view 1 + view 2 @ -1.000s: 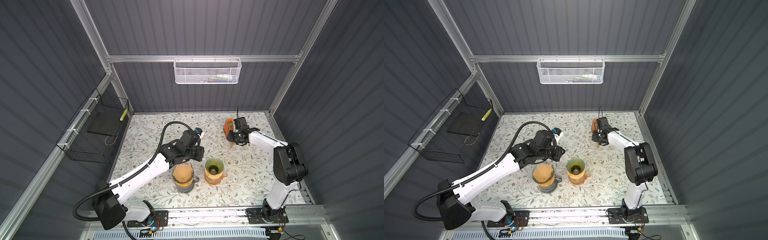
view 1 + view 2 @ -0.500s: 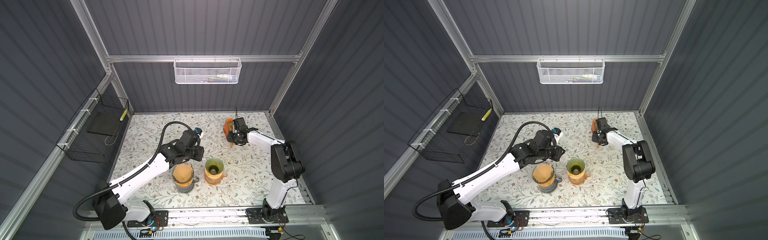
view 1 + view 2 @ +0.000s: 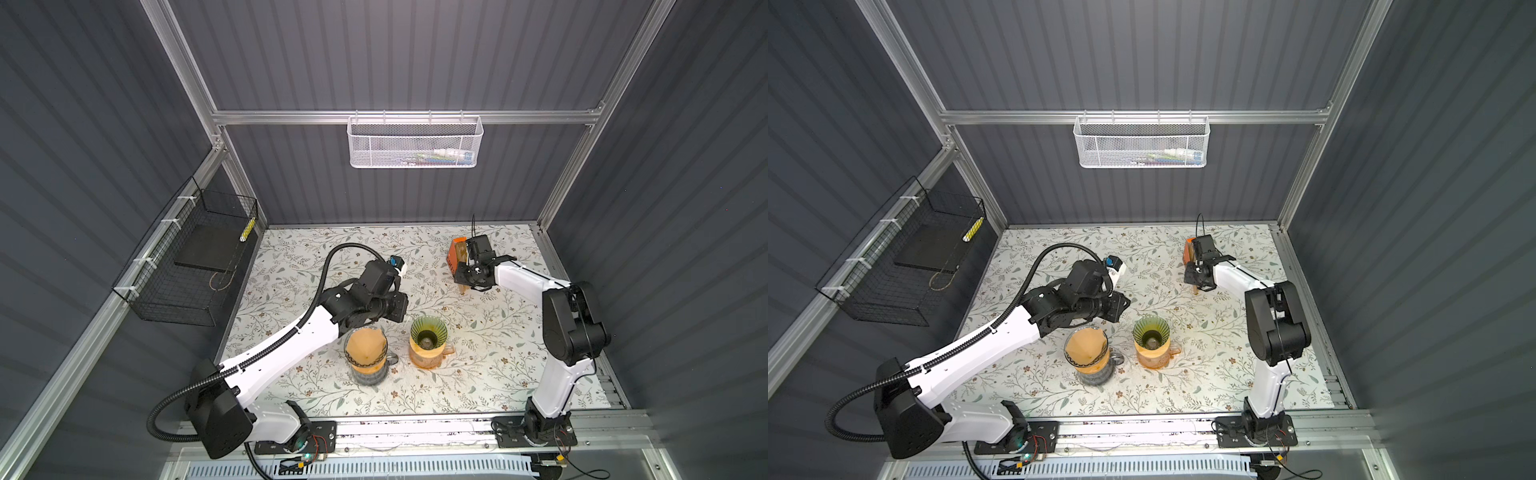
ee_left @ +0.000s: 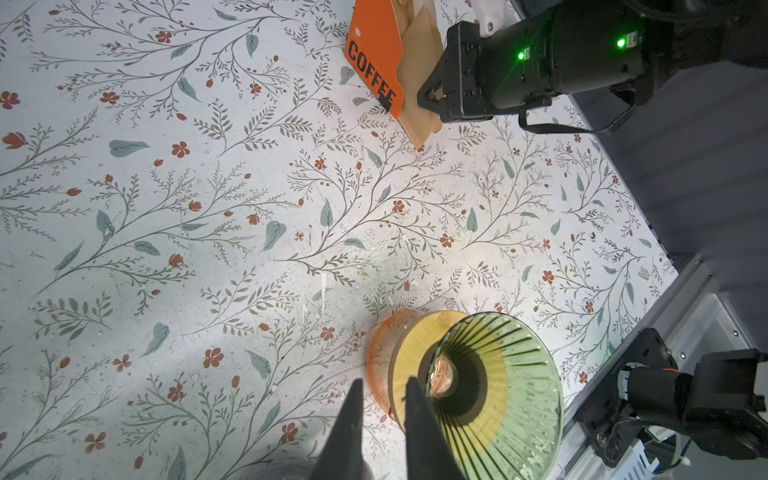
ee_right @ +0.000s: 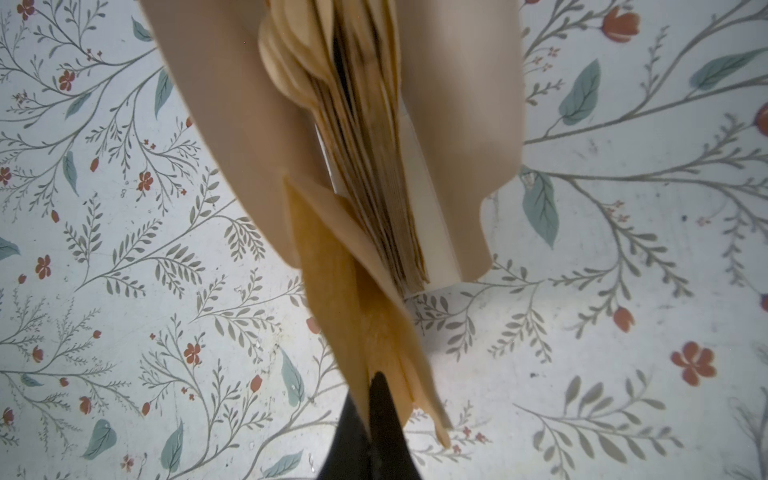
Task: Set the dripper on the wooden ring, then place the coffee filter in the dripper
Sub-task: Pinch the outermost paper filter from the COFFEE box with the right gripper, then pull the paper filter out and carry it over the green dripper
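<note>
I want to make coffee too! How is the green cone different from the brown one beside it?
The green ribbed glass dripper is empty; the clear dripper beside it has a brown paper filter inside. The green one sits on an orange mug, the clear one on a dark grey jug. Both stand upright.

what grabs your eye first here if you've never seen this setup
The right gripper is shut on a brown paper coffee filter at the mouth of the orange COFFEE box, toward the far right of the table. Near the front middle, an empty green ribbed dripper sits on an orange mug, beside a second dripper already lined with a filter. The left gripper hovers by the green one, jaws slightly apart, empty.
</note>
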You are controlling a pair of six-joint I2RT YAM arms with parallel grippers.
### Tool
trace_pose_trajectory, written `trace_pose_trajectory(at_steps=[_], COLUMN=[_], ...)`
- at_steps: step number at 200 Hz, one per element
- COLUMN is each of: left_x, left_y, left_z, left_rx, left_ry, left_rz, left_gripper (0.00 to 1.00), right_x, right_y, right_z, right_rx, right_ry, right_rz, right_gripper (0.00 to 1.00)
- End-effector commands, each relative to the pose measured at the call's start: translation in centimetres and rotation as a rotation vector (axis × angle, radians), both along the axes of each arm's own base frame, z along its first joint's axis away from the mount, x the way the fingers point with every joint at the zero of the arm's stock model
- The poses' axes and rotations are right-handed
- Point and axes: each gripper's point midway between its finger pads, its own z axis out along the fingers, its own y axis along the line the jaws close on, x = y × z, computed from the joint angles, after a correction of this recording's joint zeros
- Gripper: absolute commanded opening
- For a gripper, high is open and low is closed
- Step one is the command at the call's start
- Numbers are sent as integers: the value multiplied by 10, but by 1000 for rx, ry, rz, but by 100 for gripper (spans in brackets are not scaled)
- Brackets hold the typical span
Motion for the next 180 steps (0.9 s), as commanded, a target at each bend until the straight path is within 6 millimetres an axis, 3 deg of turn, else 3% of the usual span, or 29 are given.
trace_pose_trajectory(at_steps=[1, 180], left_x=[0, 3], left_y=[-4, -10], left_z=[2, 4], left_rx=[-31, -51], left_ry=[4, 7], left_rz=[-13, -16], left_gripper=[20, 20], right_x=[-5, -60], right_y=[-8, -10], right_z=[9, 45], right_rx=[-14, 74], right_ry=[-12, -41], right_rz=[-18, -27], right_gripper=[0, 0])
